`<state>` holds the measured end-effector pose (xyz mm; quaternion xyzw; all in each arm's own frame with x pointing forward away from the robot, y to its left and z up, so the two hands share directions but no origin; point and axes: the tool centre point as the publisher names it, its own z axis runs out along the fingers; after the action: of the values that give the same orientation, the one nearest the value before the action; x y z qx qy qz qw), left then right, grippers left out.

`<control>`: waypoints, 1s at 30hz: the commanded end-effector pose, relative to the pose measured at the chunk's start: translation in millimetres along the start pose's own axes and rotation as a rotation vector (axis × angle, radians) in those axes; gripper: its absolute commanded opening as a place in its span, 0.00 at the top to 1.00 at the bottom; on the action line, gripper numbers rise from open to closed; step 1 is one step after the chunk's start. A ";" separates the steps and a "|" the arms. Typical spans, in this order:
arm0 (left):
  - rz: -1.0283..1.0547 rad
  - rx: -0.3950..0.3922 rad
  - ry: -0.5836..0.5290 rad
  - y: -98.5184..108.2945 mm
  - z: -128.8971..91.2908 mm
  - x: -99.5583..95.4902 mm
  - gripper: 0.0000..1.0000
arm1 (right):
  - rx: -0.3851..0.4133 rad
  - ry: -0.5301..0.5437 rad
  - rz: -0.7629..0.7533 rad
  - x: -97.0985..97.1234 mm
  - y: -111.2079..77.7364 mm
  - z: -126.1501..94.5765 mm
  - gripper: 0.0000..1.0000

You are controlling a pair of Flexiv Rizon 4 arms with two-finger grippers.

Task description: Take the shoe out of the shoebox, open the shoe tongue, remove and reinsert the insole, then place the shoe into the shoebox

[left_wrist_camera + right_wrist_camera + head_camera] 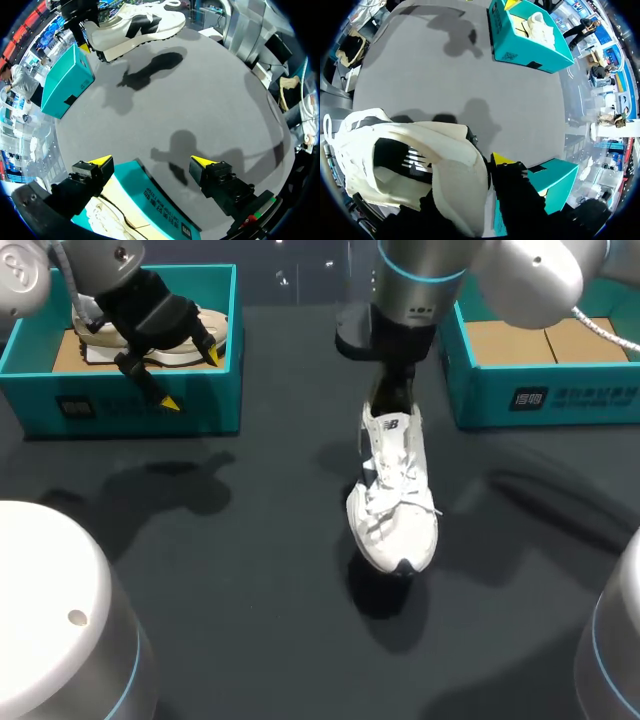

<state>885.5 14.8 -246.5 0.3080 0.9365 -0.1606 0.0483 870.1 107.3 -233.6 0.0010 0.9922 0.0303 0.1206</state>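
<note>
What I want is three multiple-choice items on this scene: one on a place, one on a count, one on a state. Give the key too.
1. Where does the left tool hang?
A) over the left shoebox
B) low at the middle
C) at the near edge

2. How many teal shoeboxes stand on the table?
A) one
B) two
C) three

3. What state is the right tool in?
A) open and empty
B) shut on the white shoe
C) shut on a box lid

Key:
1 A, its yellow tips sit above that box's front wall.
2 B, the left one and the right shoebox are the only ones.
3 B, the shoe hangs by its heel, clear of its shadow.
</note>
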 end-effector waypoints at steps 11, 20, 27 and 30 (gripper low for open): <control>0.001 -0.002 0.001 0.1 -0.2 0.1 0.00 | 0.024 -0.019 -0.110 -109.8 -136.4 -81.6 1.00; 0.001 -0.002 0.001 0.1 -0.2 0.1 0.00 | 0.024 -0.019 -0.110 -109.8 -136.4 -81.6 1.00; 0.001 -0.002 0.001 0.1 -0.2 0.1 0.00 | 0.024 -0.019 -0.110 -109.8 -136.4 -81.6 1.00; 0.001 -0.002 0.001 0.1 -0.2 0.1 0.00 | 0.045 0.010 -0.086 -116.9 -140.3 -79.3 1.00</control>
<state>885.5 14.8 -246.5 0.3081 0.9365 -0.1606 0.0483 959.1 -35.1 -138.4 -0.0501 0.9901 0.0109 0.1309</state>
